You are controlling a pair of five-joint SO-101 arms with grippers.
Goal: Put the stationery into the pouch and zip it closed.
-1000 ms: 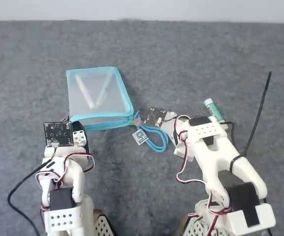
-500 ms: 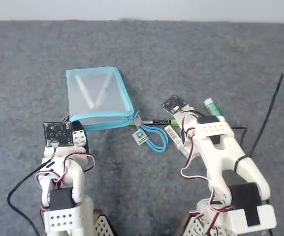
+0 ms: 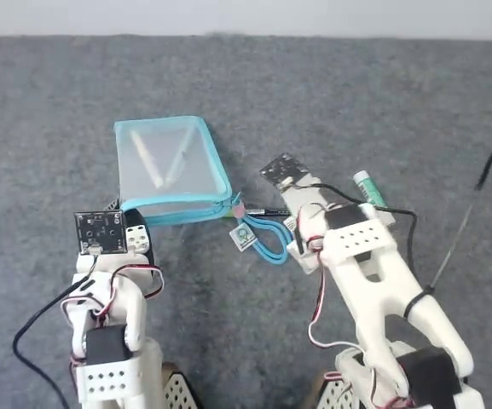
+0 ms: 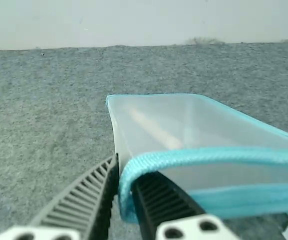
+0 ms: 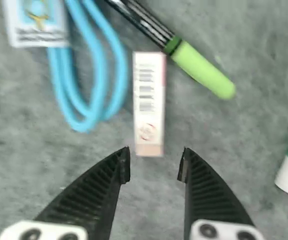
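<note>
A translucent pouch [image 3: 170, 166] with light blue trim lies at the table's middle left, and two pale sticks [image 3: 156, 162] lie inside it. My left gripper [image 4: 124, 175] is shut on the trim at the pouch's [image 4: 183, 135] near left corner. To the pouch's right lie its blue strap [image 3: 269, 240] with a tag [image 3: 244, 237], a black and green pen [image 5: 183, 55], a small pink and white eraser [image 5: 148, 102] and a green and white glue stick [image 3: 369, 187]. My right gripper [image 5: 152, 162] is open just short of the eraser's near end, with nothing between its fingers.
Grey carpet-like cloth [image 3: 356, 94] covers the table, with free room behind and to the right of the pouch. A black cable tie [image 3: 463, 221] sticks out beside the right arm. A pale wall runs along the far edge.
The right arm has swung about over the pen and eraser, its wrist ending farther forward, toward the strap. The left arm and pouch have not moved.
</note>
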